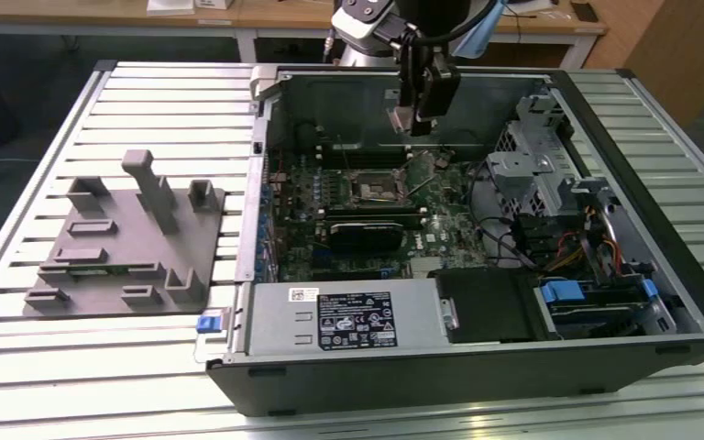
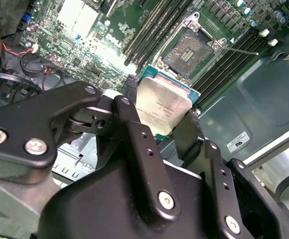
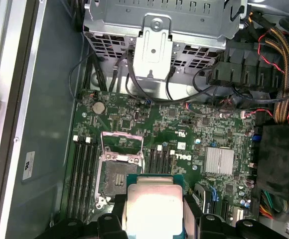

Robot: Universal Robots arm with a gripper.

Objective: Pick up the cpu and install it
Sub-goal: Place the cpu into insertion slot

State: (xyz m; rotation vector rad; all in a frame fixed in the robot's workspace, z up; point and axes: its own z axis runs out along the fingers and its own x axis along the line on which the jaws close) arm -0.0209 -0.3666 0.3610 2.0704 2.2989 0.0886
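The cpu (image 2: 162,107) hangs in the air over the motherboard (image 1: 438,220), pinched edge-on between the black fingers (image 2: 130,88) of the gripper (image 2: 162,110), which are closed on two opposite sides of it. In both wrist views it sits just short of the open socket (image 3: 117,172), not yet over it and well clear of touching.

The grip is narrow. Only the thin rim is held, so a knock could twist the chip or let it slip. It also looks slightly tilted against the board, though the oblique view may exaggerate that. Set down tilted or rotated the wrong way, it would probably bear on the socket's fine contacts and bend them. The silvery retention frame seems to stand hinged up beside the socket, and it could catch a corner.

The chip is a flat square with a dull, silvery-white metal lid on a teal-green base. The socket is a dark recessed square in bright stamped steel, flanked by long black memory slots (image 3: 84,169). Around them is the grey sheet-metal case (image 1: 475,376), lying open on a ribbed, slatted tabletop (image 1: 34,367) beside a matte grey blocky fixture (image 1: 120,238).
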